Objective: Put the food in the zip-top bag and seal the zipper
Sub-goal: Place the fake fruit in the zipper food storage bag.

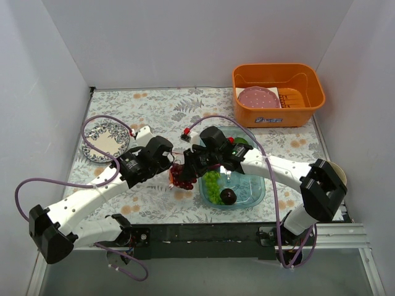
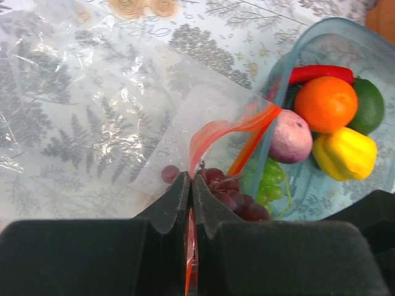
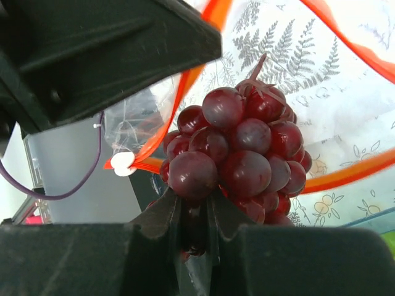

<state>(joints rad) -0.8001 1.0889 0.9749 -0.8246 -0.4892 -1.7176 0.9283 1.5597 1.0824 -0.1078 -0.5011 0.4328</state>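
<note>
My left gripper [image 2: 191, 180] is shut on the red-orange zipper [image 2: 229, 127], holding one lip of the clear zip-top bag [image 2: 92, 105] up. My right gripper [image 3: 192, 200] is shut on the dark purple grapes [image 3: 241, 154], which hang at the bag's open mouth between the zipper strips [image 3: 345, 174]. In the top view the two grippers meet left of the tray, left [image 1: 168, 161] and right [image 1: 187, 168], with the grapes [image 1: 181, 177] below them. The blue tray [image 2: 345, 31] holds the orange [image 2: 325, 103], lime [image 2: 369, 105], yellow pepper [image 2: 344, 153], chilli [image 2: 321, 73], purple onion [image 2: 290, 137], green grapes [image 2: 268, 179] and plum [image 1: 228, 196].
An orange bin [image 1: 278, 111] with the pink dotted disc [image 1: 259, 97] stands at the back right. A patterned plate [image 1: 105, 140] lies at the left. White walls close in the table on three sides.
</note>
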